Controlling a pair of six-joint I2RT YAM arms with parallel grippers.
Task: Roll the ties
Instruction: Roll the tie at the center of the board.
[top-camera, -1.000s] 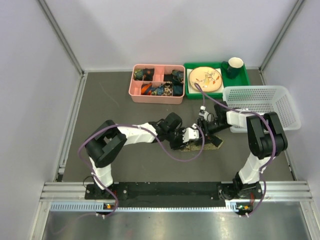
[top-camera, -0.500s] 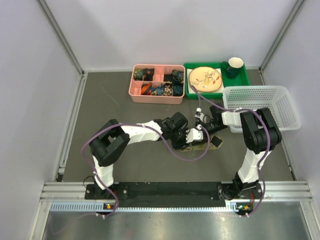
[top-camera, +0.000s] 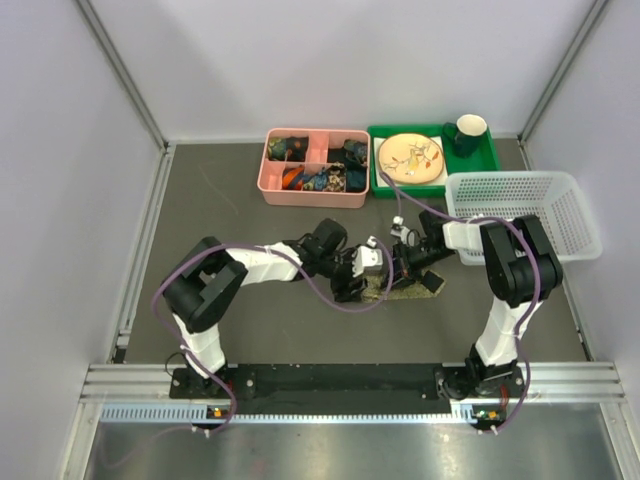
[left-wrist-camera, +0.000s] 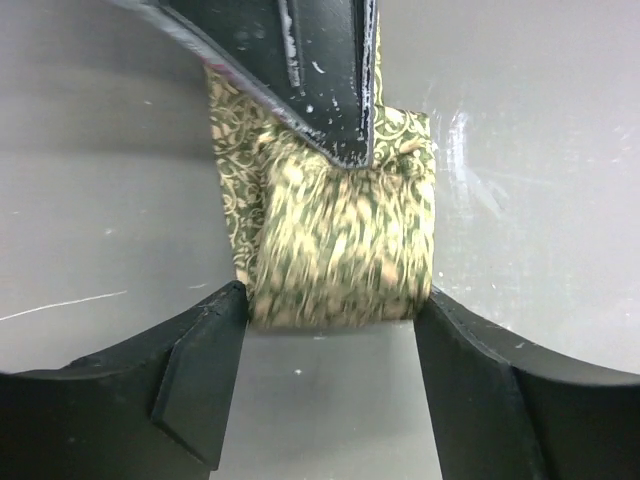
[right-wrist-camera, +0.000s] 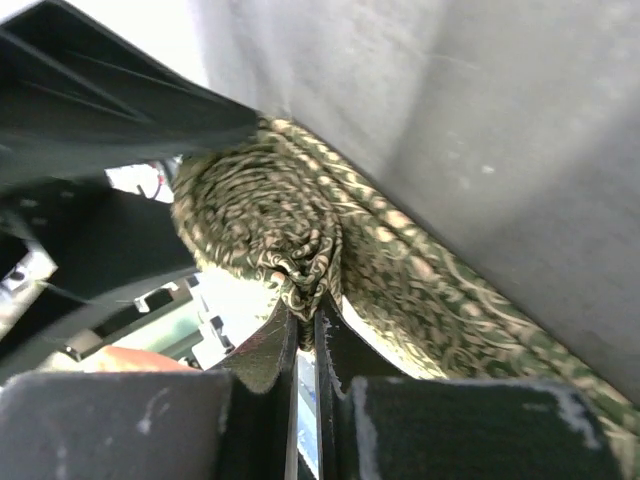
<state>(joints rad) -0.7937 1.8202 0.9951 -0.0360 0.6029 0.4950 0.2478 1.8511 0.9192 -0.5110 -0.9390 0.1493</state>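
Grey tabletop under olive-tan swirl-patterned tie, one end tightly coiled

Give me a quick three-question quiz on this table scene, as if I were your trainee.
1. True or false: the tie lies flat, wholly unrolled.
2. What is the right gripper pinching? A) nothing at all B) the core of the tie's roll C) a spoon
3. What colour is the tray holding the plate and mug?
Key: 1 false, part of it is wound into a roll. 2 B. 3 green.
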